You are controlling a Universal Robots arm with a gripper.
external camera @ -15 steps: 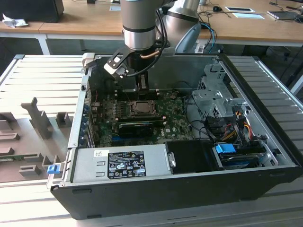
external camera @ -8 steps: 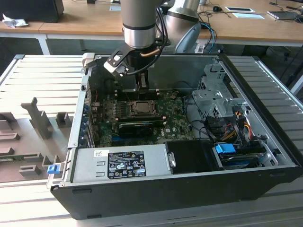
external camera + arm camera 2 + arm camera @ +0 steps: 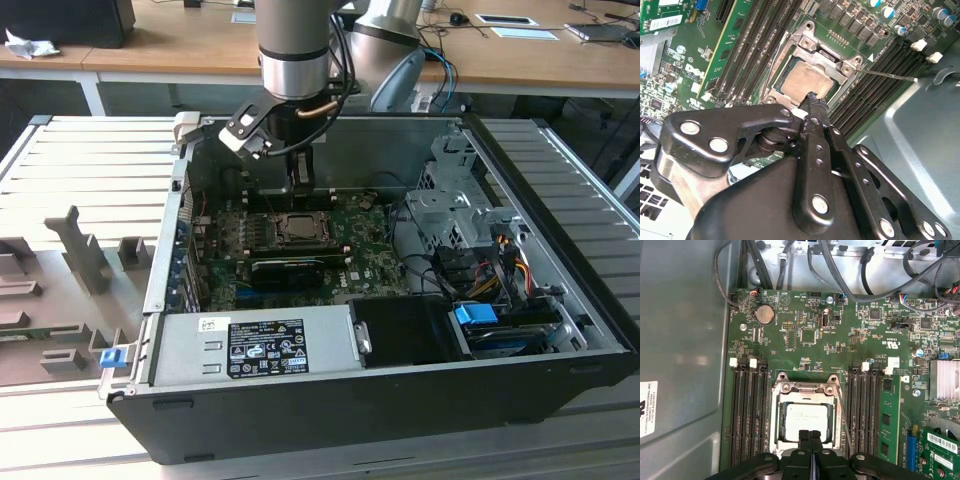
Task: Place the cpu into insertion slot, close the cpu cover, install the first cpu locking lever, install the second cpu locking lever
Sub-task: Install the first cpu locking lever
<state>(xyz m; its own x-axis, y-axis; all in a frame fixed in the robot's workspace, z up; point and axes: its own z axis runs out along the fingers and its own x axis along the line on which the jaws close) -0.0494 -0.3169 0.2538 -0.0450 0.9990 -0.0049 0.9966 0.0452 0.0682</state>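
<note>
The gripper (image 3: 301, 188) is hanging inside the open computer case (image 3: 400, 400), directly above the insertion slot (image 3: 297, 229). In both wrist views its two fingers (image 3: 804, 441) are pressing against each other along their length. The jaws are fully narrowed and are carrying nothing. The gripper (image 3: 813, 96) tip is pointing at the slot's edge, over the rim of the cpu cover (image 3: 790, 49). Whether the tip is touching the metal cannot be told.

The cpu (image 3: 805, 419) is sitting in the insertion slot (image 3: 776, 440), its dull silver top facing up. The cpu cover (image 3: 805, 388) is lying flat on the slot, framing the cpu (image 3: 807, 80) through its cut-out centre.

One locking lever (image 3: 885, 75), a thin metal rod, is reaching out from a corner of the insertion slot (image 3: 771, 90) and passing over the memory slots (image 3: 875, 85) beside it. In the first wrist view this locking lever (image 3: 841, 412) is running along one side of the slot. Whether it is latched cannot be told.

The slot is sitting on the green motherboard (image 3: 805, 335), with memory slots (image 3: 747, 410) flanking it on two opposite sides. A coin cell (image 3: 764, 314) is lying on the board well apart from the slot. In the exterior view the power supply (image 3: 260, 345) is standing nearer the camera than the slot.
</note>
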